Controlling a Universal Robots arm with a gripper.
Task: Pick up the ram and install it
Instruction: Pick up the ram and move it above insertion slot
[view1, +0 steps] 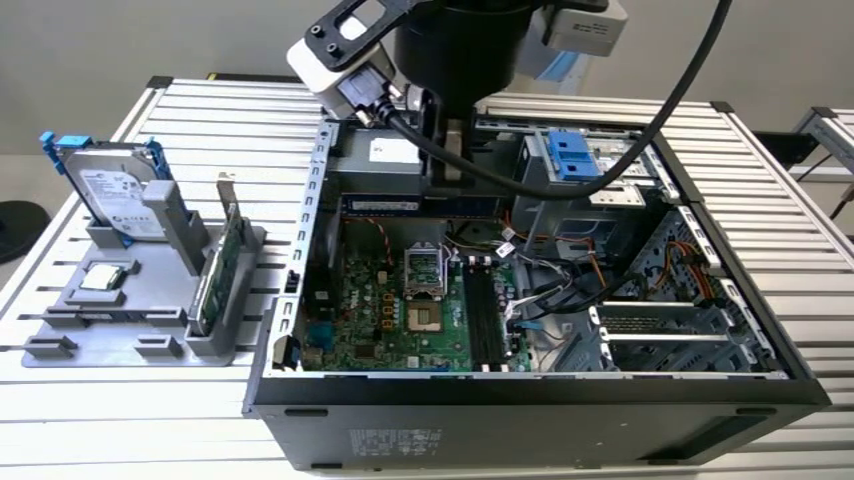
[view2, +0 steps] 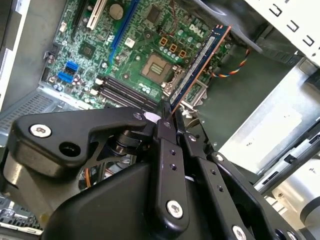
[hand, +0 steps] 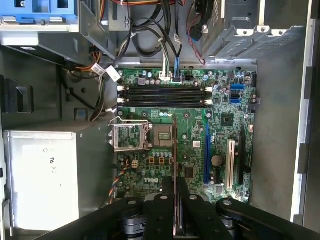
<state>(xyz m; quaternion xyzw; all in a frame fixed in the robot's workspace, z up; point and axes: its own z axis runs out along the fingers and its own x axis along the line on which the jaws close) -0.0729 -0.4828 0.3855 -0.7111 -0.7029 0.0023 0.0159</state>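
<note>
Between the jaws, which are closed narrow on it near the middle of its length, the ram (view2: 200, 62) stands on edge and reaches out on both sides of them. In the first wrist view the ram (hand: 175, 150) shows as little more than a thin line, seen along its edge. In the second wrist view its broad face is turned to the camera: a long, slim, dark blue board with a coppery strip along one long side and a long pale label. It is seated in nothing and appears to hang clear above the motherboard (hand: 220, 125).

Past one end of the stick lies the CPU socket (hand: 131, 135), and beyond that the black memory slots (hand: 162, 92), which all look empty. The relation that counts is the angle. The stick's long axis runs across the slots, roughly square to them, and not in line with them.

In the exterior view the ram (view1: 414, 205) lies level over the far edge of the board, inside the open computer case (view1: 534, 410). The memory slots (view1: 481, 315) sit nearer the camera and towards the exterior view's right.

Farther off on the slatted desk (view1: 134, 420), well apart from the case, a grey holder (view1: 134, 300) carries a hard drive (view1: 114, 195) and a green card (view1: 214, 275).
</note>
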